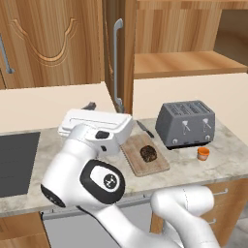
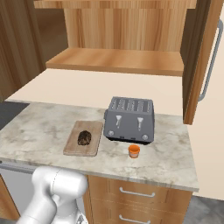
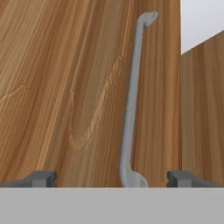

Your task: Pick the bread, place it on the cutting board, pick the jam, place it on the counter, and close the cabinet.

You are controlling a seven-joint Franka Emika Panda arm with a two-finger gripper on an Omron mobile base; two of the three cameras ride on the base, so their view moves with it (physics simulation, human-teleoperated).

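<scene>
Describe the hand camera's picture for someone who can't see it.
A brown wooden cabinet door seen close up, its long grey bar handle running up the middle. The open gripper faces it, one dark fingertip either side of the handle's lower end.

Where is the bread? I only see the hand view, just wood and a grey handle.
Observer: The bread is lying on the cutting board, left of the toaster.
Operator: And the little jam jar?
Observer: The jam stands on the counter, in front of the toaster and apart from the board.
Operator: Is the cabinet shut?
Observer: No. The cabinet is open, with both doors swung out toward us and a bare shelf showing.
Operator: Is my gripper holding something?
Observer: No. The gripper is open, its tips on either side of the door handle.
</scene>
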